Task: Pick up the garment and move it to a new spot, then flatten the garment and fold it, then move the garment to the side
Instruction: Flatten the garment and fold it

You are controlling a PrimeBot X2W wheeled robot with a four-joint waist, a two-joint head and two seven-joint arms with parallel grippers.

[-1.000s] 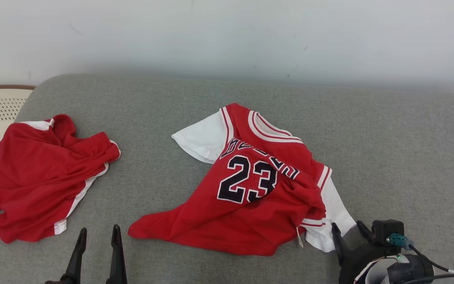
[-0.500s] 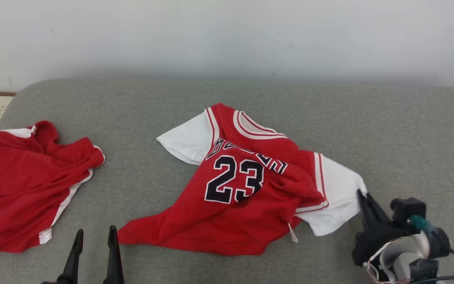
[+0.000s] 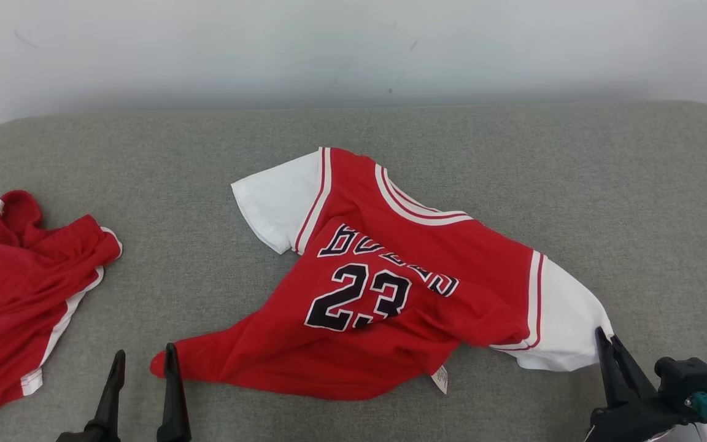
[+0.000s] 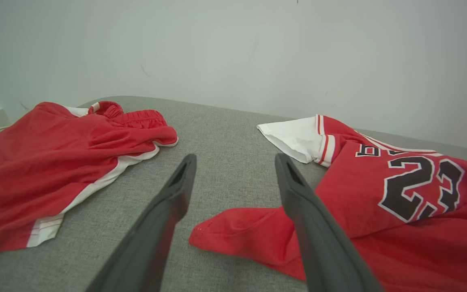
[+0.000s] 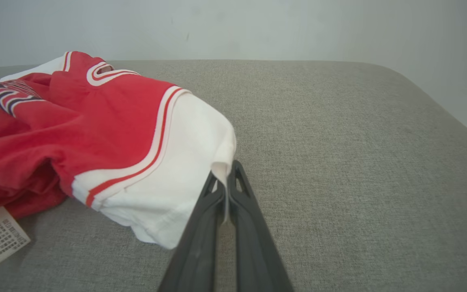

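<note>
– On the grey padded surface [image 3: 574,184], where is the jersey?
– The red jersey [image 3: 390,270] lies crumpled near the middle with its 23 facing up. A paper label [image 3: 441,379] pokes out at the near hem.
– And the right gripper [image 3: 605,336]?
– Its jaws are clenched on the edge of the white sleeve [image 3: 565,325] at the robot's right, cloth pinched between the tips.
– The left gripper [image 3: 145,351]?
– Jaws released and spread wide, nothing between them. The jersey's red hem corner [image 4: 217,235] lies just by one finger; touching or not, I cannot tell. Red shorts [image 3: 16,294] lie well apart to the left.
</note>
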